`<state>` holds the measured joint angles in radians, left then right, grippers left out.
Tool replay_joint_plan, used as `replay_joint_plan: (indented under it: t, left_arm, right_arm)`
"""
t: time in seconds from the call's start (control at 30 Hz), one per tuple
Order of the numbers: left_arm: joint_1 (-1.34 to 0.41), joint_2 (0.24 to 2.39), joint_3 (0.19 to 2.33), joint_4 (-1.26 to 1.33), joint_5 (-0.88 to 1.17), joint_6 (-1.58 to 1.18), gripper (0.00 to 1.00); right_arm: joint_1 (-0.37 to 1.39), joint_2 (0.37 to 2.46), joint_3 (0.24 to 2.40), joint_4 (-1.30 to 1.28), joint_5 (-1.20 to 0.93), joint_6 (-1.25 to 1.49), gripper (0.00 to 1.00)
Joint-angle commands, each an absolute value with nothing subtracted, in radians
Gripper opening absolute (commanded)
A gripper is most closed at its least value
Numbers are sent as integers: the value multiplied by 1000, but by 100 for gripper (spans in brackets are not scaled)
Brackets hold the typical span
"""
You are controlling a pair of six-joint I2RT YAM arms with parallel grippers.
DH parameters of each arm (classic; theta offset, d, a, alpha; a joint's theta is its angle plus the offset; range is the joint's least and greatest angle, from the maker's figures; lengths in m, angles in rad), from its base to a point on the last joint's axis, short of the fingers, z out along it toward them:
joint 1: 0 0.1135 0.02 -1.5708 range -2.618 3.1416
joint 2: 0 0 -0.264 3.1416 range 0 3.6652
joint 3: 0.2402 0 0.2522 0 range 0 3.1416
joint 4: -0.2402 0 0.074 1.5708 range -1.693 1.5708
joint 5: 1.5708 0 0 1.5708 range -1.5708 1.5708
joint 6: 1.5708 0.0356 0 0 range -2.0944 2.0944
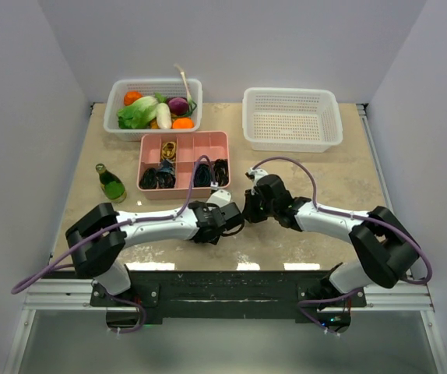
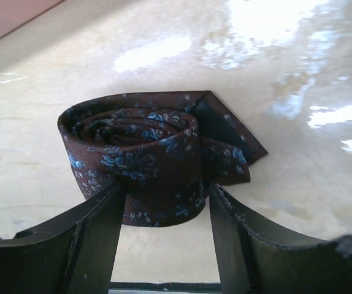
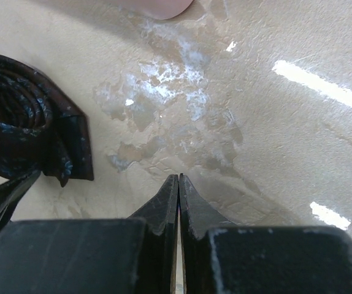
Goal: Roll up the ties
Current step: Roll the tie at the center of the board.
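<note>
Top external view: pink divided tray (image 1: 183,139) holds coiled ties (image 1: 161,178) in its 6 o'clock compartments, and the white basket (image 1: 153,82) at 11 o'clock holds vegetables (image 1: 147,114). At the tray's 5 o'clock, the left gripper (image 2: 167,193) stands parted, flanking a rolled tie (image 2: 139,141) on the table. The right gripper (image 3: 179,177) is clenched, fingertips meeting.

This is a robotics lab test cell. 2 arms, the left arm (image 1: 153,226) and the right arm (image 1: 332,218), are bolted to an aluminium rail (image 1: 60,290) at the near edge of a beige table (image 1: 340,167). Plain pale walls (image 1: 231,47) box it in. Purple cables (image 1: 286,161) trail from the arms. Staged props stand here: a white basket (image 1: 155,82) of vegetables, a second white basket (image 1: 290,92), a pink divided tray (image 1: 212,148) and a green bottle (image 1: 113,187).
</note>
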<state>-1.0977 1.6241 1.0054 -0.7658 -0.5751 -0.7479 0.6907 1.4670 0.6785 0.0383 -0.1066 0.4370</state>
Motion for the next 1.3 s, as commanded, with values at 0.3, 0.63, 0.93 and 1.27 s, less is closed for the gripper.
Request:
replay_joint_plan:
  t: [0.3, 0.63, 0.93, 1.27]
  left_arm:
    - [-944, 1326, 931, -600, -402, -700, 74]
    - [-580, 1154, 780, -451, -101, -569, 80]
    - [-341, 1095, 588, -230, 303, -554, 82]
    - [-307, 1150, 509, -129, 342, -568, 82]
  right_arm:
    - [787, 1469, 876, 43, -198, 357, 3]
    - [888, 1629, 1008, 78, -251, 365, 3]
    - [902, 1652, 999, 106, -270, 382, 3]
    - [922, 1635, 996, 136, -325, 380, 3]
